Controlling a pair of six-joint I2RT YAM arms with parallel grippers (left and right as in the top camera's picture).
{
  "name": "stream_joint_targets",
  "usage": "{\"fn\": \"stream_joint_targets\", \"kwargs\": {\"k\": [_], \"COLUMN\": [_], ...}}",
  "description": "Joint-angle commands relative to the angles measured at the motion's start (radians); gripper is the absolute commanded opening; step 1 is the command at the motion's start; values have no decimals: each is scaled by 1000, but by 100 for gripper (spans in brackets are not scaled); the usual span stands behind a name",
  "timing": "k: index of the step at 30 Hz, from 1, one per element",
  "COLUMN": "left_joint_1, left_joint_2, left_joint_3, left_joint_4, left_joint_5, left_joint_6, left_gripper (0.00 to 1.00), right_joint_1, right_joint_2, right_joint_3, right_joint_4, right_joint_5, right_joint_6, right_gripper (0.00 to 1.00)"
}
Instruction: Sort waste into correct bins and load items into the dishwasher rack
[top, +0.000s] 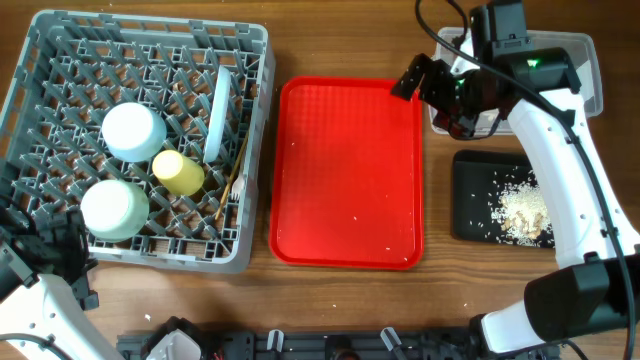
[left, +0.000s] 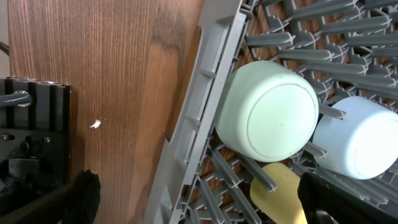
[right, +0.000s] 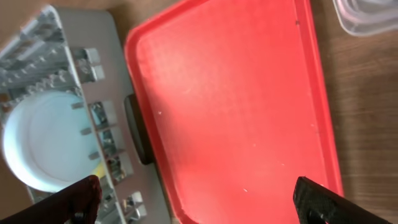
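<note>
The grey dishwasher rack (top: 255, 120) at the left holds a small white bowl (top: 133, 131), a pale green bowl (top: 115, 208), a yellow cup (top: 178, 172), an upright plate (top: 217, 100) and chopsticks (top: 232, 185). The black tray (top: 475, 200) holds the rice scraps (top: 520, 210). The clear tub (top: 590, 70) is partly hidden by my right arm. My right gripper (top: 422, 82) (right: 205, 205) is open and empty above the red tray's far right corner. My left gripper (top: 58, 245) (left: 205, 208) is open and empty at the rack's near left corner, by the green bowl (left: 273, 112). The wrapper, tissue and fork are not visible.
The red serving tray (top: 345, 170) (right: 236, 93) lies between the rack and the bins, with a few crumbs on it. The rack's edge (right: 93, 93) and a corner of the clear tub (right: 367, 15) show in the right wrist view. Bare wood lies in front of the rack (left: 112, 74).
</note>
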Motion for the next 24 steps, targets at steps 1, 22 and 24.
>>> {"fn": "stream_joint_targets", "kwargs": {"k": [1,22,24], "left_joint_1": [5,5,5], "left_joint_2": [1,1,1], "left_joint_3": [7,7,7], "left_joint_4": [0,0,0], "left_joint_5": [2,2,2], "left_joint_6": [-16,-16,-16], "left_gripper": [100,100,100], "right_joint_1": [26,280,280], "right_joint_2": [0,-327,-327], "right_joint_3": [-10,-10,-10], "right_joint_4": [-62,-395,-397], "right_joint_5": [40,249,249], "right_joint_6": [-91,-104,-116], "right_gripper": [88,100,100]}}
